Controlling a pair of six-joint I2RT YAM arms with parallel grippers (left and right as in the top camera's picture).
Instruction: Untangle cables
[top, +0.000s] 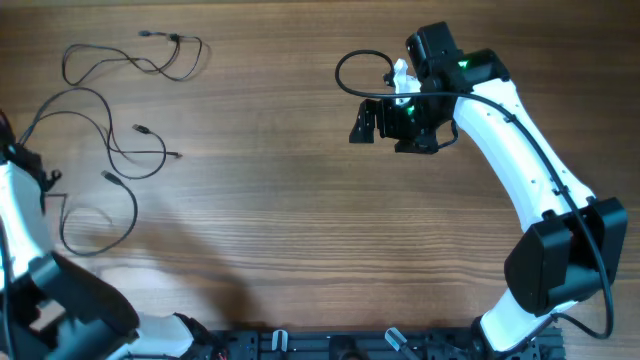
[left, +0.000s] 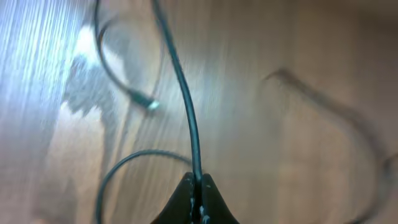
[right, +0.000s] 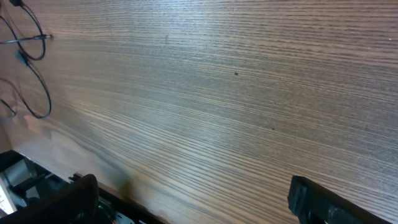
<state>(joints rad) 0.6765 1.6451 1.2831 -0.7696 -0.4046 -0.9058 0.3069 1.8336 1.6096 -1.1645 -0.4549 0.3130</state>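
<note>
- Where the scene is taken from overhead, the left arm (top: 12, 210) is cut by the frame edge and its fingertips cannot be made out. The cables (top: 100, 130), thin black loops, are spread over the table (top: 300, 240) well apart from the wide-spread right gripper (top: 388, 128). Five plug ends (top: 140, 129) are counted; the number of cords cannot be told.
- In the blurred left wrist view, the left gripper (left: 198, 190) is pressed together, pinching one cord (left: 186, 112) that rises from its tips. One plug is seen beyond them.
- In the right wrist view, both fingers (right: 81, 199) are cropped and nothing is held between them. The cable loops are seen far beyond the left finger.
</note>
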